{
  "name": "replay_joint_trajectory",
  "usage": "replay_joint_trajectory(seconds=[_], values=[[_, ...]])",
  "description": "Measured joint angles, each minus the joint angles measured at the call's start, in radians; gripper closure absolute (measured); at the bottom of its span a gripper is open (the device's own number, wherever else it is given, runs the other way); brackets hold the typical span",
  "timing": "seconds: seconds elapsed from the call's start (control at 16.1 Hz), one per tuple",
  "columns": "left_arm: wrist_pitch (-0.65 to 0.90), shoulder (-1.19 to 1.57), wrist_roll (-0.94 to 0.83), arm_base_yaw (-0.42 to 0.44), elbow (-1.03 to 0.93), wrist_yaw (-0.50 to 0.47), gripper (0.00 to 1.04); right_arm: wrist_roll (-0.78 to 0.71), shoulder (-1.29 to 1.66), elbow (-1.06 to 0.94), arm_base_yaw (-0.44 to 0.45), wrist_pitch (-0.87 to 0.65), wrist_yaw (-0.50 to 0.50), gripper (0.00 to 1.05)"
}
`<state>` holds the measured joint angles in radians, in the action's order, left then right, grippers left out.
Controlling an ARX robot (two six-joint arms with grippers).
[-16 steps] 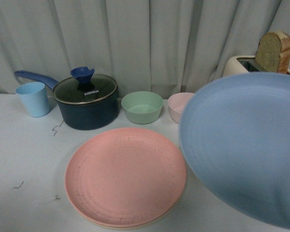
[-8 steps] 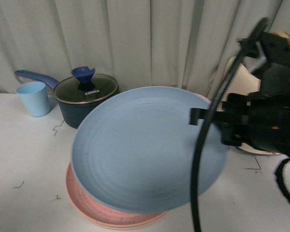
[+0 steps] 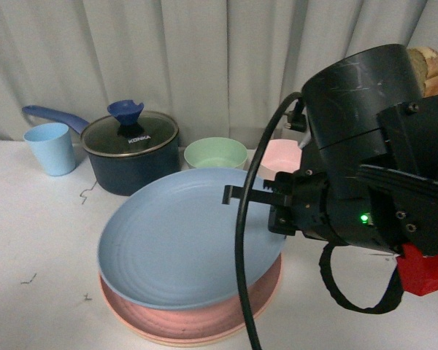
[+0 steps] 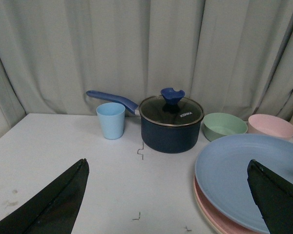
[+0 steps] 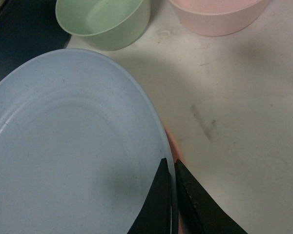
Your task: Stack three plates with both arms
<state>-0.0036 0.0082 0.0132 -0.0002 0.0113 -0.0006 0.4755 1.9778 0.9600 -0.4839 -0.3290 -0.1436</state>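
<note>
While the right gripper (image 5: pixel 172 197) pinches the rim of the light blue plate (image 3: pixel 182 237) between nearly closed fingers, the plate sits over the pink plate (image 3: pixel 204 321), just in front of the dark pot (image 3: pixel 131 157), so the step in hand looks like setting the last plate on the stack. A thin cream edge (image 3: pixel 157 340) shows under the pink one, which I take for the cream plate, though little of it is visible. The blue plate is tilted: the edge away from the gripper seems to rest on the pink plate, while the gripped edge, on the side away from the pot's handle, is raised. It faces upward, tipped slightly; being round, it has no long axis to align, only its centre. It lies offset from the pink plate, toward the pot. The next move probably calls for lowering the held edge until flat, nudging it away from the pot, then opening the fingers. The left gripper (image 4: pixel 168 195) hangs wide open with nothing in it, on the pot-handle side of the stack.
</note>
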Motion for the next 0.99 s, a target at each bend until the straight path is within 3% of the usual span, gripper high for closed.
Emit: replay_joint_trajectory(seconds=[0.5, 0.99], values=[[0.000, 0.000, 0.000, 0.000, 0.000, 0.000, 0.07, 0.006, 0.050, -0.008, -0.026, -0.039, -0.033, 1.00], [0.000, 0.000, 0.000, 0.000, 0.000, 0.000, 0.07, 0.012, -0.125, -0.067, 0.042, 0.001, 0.066, 0.09]])
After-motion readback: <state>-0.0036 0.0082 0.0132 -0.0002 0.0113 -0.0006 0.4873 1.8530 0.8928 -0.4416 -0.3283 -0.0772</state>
